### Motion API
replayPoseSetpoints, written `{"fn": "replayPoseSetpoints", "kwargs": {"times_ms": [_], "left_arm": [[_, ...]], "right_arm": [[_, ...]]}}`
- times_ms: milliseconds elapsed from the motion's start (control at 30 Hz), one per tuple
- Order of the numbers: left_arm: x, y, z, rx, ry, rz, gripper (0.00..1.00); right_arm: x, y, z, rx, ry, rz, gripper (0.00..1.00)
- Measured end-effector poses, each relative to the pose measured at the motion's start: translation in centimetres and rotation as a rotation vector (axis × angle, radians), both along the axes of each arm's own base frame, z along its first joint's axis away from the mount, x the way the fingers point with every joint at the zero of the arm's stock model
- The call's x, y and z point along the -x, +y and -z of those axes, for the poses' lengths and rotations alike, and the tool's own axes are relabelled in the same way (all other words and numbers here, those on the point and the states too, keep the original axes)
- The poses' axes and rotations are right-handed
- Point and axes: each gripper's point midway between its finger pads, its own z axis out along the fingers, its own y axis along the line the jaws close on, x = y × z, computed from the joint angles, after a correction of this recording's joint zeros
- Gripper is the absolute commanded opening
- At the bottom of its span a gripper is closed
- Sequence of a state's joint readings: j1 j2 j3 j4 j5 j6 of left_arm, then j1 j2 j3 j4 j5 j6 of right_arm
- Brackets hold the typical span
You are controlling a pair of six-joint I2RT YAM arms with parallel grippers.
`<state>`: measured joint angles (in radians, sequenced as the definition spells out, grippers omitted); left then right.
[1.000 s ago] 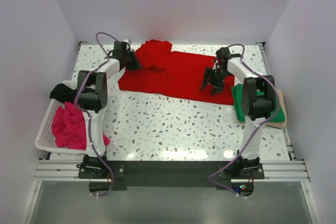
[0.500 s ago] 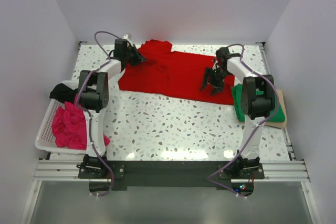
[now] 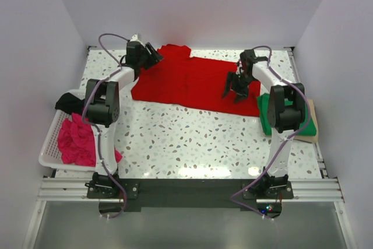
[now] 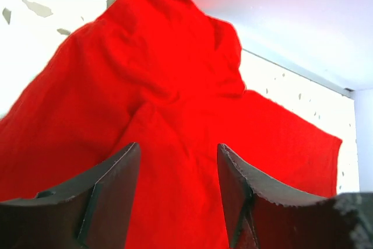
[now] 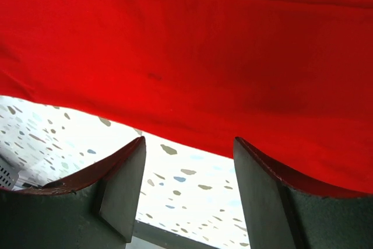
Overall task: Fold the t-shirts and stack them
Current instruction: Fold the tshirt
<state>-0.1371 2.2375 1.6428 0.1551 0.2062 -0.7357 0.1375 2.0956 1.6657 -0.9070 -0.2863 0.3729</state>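
Spread flat across the far part of the bench [image 3: 192, 138], the red t-shirt [image 3: 192, 83] is laid out broadside to both arms, presumably so that each end can be reached for a fold; one sleeve is seen bunched up at its far left corner. The left hand [image 4: 178, 147] is held just above that corner with its fingers apart and nothing between them, a pose judged to be a release or a fresh approach, not a grasp. The right hand [image 5: 189, 139] is poised over the shirt's near right edge, likewise parted and empty, with the hem seen just beyond its fingertips. The green t-shirt [image 3: 291, 122] is set folded at the right side of the bench, apparently as the start of the stack, while the magenta t-shirt [image 3: 76, 141] and the black t-shirt [image 3: 69, 103] are left crumpled in the white basket [image 3: 49, 154] at the left, not yet folded. Compared with a second ago, the left hand is found lifted off the shirt's left edge and drawn toward the far corner, whereas the right hand and the cloth are scarcely shifted.
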Motion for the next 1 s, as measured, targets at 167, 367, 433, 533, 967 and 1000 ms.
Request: {"fn": "replayPoseSetpoints", "kwargs": {"times_ms": [167, 367, 433, 533, 967, 1000], "left_arm": [[2.8, 0.0, -0.6, -0.032, 0.029, 0.001, 0.62], [9.1, -1.0, 1.5, -0.052, 0.129, 0.041, 0.63], [10.9, -1.1, 3.1, -0.060, 0.176, 0.052, 0.63], [13.3, -0.5, 6.0, -0.080, 0.259, 0.047, 0.64], [18.2, 5.9, 6.9, -0.198, 0.335, -0.090, 0.68], [18.6, 6.3, 7.0, -0.214, 0.340, -0.097, 0.68]], "right_arm": [[-1.0, 0.1, -0.9, -0.002, -0.038, -0.005, 0.66], [-1.1, 0.0, -0.4, 0.004, -0.049, -0.014, 0.66], [-0.9, -0.1, 0.2, 0.005, -0.047, -0.019, 0.66], [-0.2, -0.2, 1.3, 0.011, -0.028, -0.030, 0.66], [2.4, 0.6, 2.9, -0.043, -0.011, -0.053, 0.66], [2.7, 0.8, 2.9, -0.048, -0.011, -0.056, 0.66]]}}
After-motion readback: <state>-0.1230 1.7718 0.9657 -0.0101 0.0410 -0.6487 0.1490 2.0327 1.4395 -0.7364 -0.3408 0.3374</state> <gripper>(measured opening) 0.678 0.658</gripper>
